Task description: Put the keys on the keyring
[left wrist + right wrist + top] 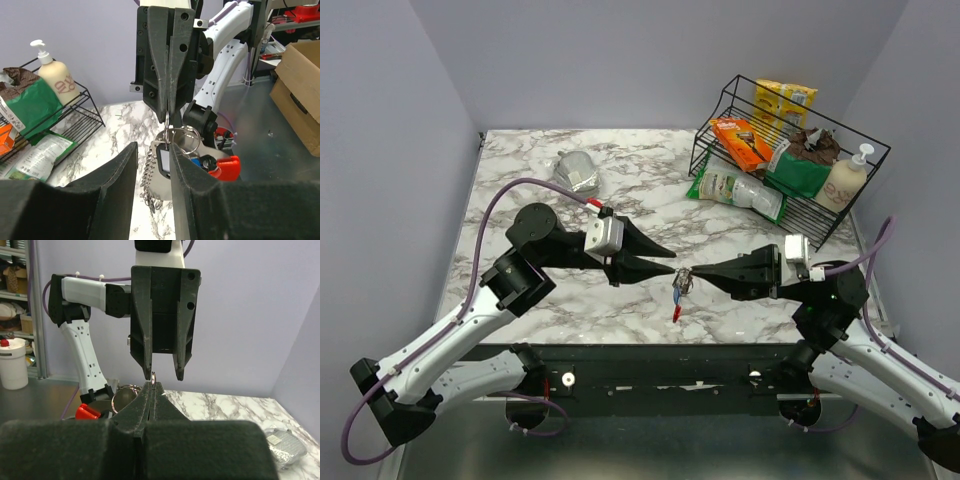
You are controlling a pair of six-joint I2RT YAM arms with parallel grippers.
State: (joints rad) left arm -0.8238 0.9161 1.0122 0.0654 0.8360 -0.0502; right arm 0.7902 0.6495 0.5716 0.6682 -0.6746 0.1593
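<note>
The keyring (680, 285) hangs in the air between both grippers above the marble table's front middle. My right gripper (695, 272) is shut on its thin silver ring (153, 379). A chain (149, 180), a red tag (227, 167) and a small blue tag (197, 161) dangle below. One black key with a light centre (163, 161) hangs just under the ring (186, 137), close against the inner face of one finger of my left gripper (152, 146). That gripper (164, 375) faces the right one tip to tip, its jaws apart around the ring's edge.
A black wire rack (850, 215) at the back right holds snack packets and a soap bottle (845, 178). A green and white packet (735, 190) leans at its foot. A silver pouch (578, 172) lies at the back left.
</note>
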